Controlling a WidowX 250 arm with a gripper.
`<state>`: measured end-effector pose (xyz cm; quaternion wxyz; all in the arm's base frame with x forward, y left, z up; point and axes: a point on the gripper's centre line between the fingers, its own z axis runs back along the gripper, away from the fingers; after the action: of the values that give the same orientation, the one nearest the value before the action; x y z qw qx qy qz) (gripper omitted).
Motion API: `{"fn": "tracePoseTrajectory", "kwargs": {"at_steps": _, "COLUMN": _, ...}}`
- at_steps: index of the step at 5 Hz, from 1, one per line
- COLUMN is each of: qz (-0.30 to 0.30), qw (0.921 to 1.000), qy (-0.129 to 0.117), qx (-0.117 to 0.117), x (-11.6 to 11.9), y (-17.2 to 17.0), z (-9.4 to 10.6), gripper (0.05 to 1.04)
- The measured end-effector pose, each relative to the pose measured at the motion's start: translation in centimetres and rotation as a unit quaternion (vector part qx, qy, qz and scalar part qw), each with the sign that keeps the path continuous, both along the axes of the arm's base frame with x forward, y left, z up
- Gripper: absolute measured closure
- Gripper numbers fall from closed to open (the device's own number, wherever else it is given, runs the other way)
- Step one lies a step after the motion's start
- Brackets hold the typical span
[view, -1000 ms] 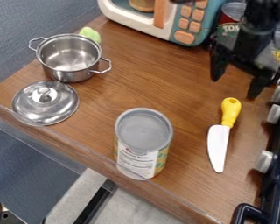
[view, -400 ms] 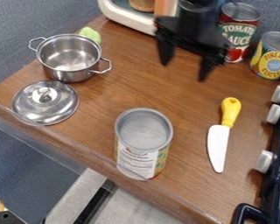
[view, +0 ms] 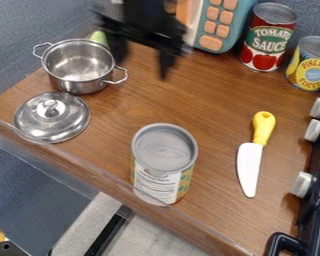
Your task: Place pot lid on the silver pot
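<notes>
step in hand, as judged: approach to the lid, your claw [view: 142, 67] released, its fingers spread with nothing between them, above the tabletop [view: 203, 107] near the right side of the silver pot [view: 79, 82]. pot lid [view: 66, 124] lies knob up on the wood just beside the uncovered pot, on the side nearer the front edge. next, you likely need to bring the claw over the knob [view: 51, 108], lower and close on it, then lift clear of the rim before centring.
</notes>
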<state>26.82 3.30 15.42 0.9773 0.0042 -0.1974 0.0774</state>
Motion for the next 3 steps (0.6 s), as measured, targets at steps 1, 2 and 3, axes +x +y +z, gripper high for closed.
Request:
{"fn": "tracePoseTrajectory", "kwargs": {"at_steps": 1, "qz": 0.025, "qw": 0.9995, "qy": 0.013, "qx": 0.012, "x": -2.7, "y": 3.0, "z": -1.5, "gripper": 0.084}}
{"fn": "tracePoseTrajectory", "kwargs": {"at_steps": 2, "qz": 0.051, "qw": 0.9977, "qy": 0.037, "qx": 0.022, "x": -4.1, "y": 5.5, "z": -3.7, "gripper": 0.084}}
{"fn": "tracePoseTrajectory", "kwargs": {"at_steps": 3, "qz": 0.066, "qw": 0.9960, "qy": 0.049, "qx": 0.035, "x": -4.2, "y": 6.8, "z": -4.7, "gripper": 0.084}}
